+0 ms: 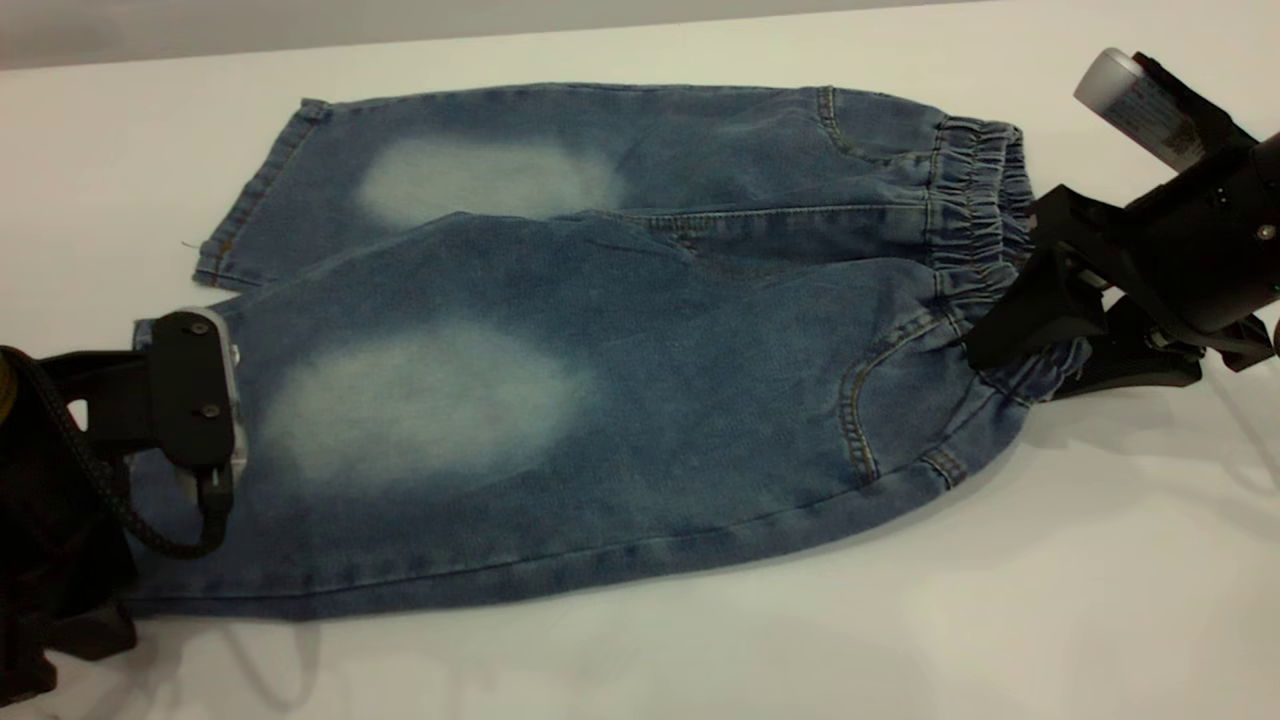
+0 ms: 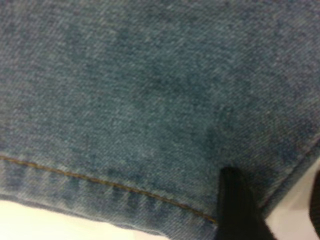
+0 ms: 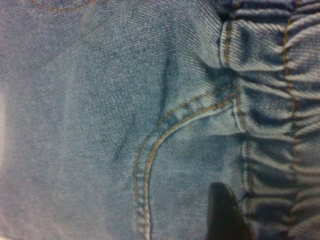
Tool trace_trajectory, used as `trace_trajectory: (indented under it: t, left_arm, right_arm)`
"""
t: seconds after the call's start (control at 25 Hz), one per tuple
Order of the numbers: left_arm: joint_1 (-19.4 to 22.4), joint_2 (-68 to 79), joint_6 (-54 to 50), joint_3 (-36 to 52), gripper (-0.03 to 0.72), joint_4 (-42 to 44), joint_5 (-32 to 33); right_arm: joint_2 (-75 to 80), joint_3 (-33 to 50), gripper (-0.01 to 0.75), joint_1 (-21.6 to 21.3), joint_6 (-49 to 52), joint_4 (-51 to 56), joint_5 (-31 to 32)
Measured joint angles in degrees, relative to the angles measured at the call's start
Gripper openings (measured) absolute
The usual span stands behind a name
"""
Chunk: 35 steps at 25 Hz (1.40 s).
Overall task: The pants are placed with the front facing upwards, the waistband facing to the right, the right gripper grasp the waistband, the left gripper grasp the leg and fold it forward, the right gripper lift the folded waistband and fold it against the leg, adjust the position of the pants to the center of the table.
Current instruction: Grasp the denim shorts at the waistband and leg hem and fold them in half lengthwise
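The blue denim pants (image 1: pixel 640 330) lie front up on the white table (image 1: pixel 900 620), legs to the left and gathered waistband (image 1: pixel 975 200) to the right. My left gripper (image 1: pixel 200 430) sits at the hem of the near leg (image 1: pixel 330 520), half open. In the left wrist view one black finger (image 2: pixel 235 205) lies on the denim by the tan hem stitching (image 2: pixel 100 181). My right gripper (image 1: pixel 1035 335) is at the near end of the waistband, shut on it, with the cloth there raised slightly. In the right wrist view a fingertip (image 3: pixel 224 215) rests beside the elastic gathers (image 3: pixel 280 125).
The far leg (image 1: pixel 470 170) lies flat behind the near one, its hem (image 1: pixel 255 195) toward the table's left. Bare table surrounds the pants, with wide room in front. A grey wall strip (image 1: pixel 300 25) runs along the table's back edge.
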Motion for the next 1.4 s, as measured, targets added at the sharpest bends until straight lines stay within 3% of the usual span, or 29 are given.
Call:
trace_trajectory:
  t: [0.6, 1.4]
  left_arm:
    - [0.0, -5.31, -5.22, -0.17, 0.367, 8.43, 1.41]
    - [2.92, -3.89, -5.25, -0.2, 0.367, 10.08, 0.55]
  right_arm:
    - [0.0, 0.0, 0.335, 0.0, -0.04, 0.0, -0.51]
    - [0.0, 0.0, 0.335, 0.0, -0.04, 0.0, -0.51]
